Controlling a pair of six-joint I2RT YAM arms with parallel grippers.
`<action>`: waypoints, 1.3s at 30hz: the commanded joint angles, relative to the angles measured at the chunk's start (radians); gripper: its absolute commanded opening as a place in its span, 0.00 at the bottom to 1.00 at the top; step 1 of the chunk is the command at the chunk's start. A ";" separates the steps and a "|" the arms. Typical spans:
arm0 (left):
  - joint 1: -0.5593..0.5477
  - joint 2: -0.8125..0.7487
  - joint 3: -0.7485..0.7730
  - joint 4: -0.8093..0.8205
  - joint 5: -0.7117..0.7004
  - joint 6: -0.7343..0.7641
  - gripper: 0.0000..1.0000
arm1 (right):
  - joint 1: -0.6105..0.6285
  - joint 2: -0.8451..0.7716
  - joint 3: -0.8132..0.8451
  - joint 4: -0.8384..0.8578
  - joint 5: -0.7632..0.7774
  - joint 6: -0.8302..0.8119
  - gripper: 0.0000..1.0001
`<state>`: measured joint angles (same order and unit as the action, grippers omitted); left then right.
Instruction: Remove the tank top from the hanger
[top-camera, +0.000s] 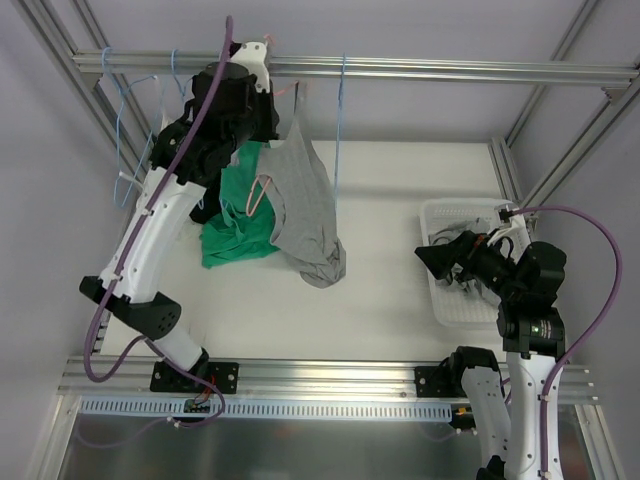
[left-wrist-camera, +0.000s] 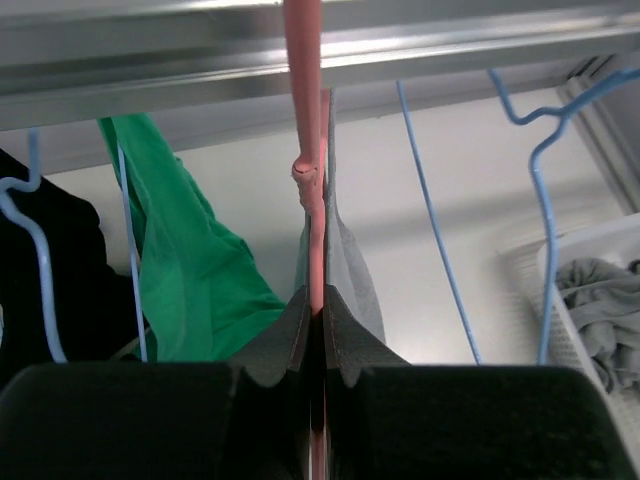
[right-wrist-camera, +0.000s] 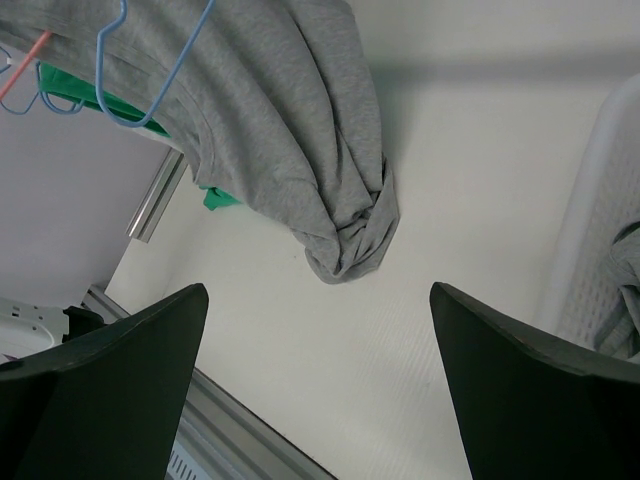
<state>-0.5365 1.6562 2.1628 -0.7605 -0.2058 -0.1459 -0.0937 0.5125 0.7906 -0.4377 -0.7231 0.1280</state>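
Note:
A grey tank top (top-camera: 305, 205) hangs from a pink hanger (top-camera: 258, 190) under the top rail, with its hem bunched on the table. My left gripper (top-camera: 255, 70) is up at the rail. In the left wrist view it (left-wrist-camera: 316, 310) is shut on the thin neck of the pink hanger (left-wrist-camera: 305, 120), and the grey fabric (left-wrist-camera: 350, 270) drops just behind its fingers. My right gripper (top-camera: 432, 258) hovers low at the right, pointing toward the tank top (right-wrist-camera: 290, 120). Its jaws (right-wrist-camera: 315, 330) stand wide open with nothing between them.
A green garment (top-camera: 240, 215) hangs left of the grey one, and a black one (left-wrist-camera: 60, 270) further left. Empty blue hangers (top-camera: 340, 130) hang on the aluminium rail (top-camera: 450, 70). A white basket (top-camera: 440, 300) holding grey clothes sits under the right arm.

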 joint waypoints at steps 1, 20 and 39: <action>0.000 -0.102 0.005 0.099 0.034 -0.072 0.00 | 0.006 -0.011 0.006 0.034 -0.029 0.015 1.00; -0.094 -0.602 -0.647 0.148 0.074 -0.185 0.00 | 0.216 0.075 -0.051 0.364 -0.130 0.144 1.00; -0.250 -0.973 -1.311 0.162 0.469 -0.322 0.00 | 0.997 0.460 -0.218 0.790 0.711 0.117 0.92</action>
<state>-0.7715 0.7483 0.8871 -0.6491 0.1448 -0.4213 0.8600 0.9291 0.5739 0.2180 -0.2344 0.2451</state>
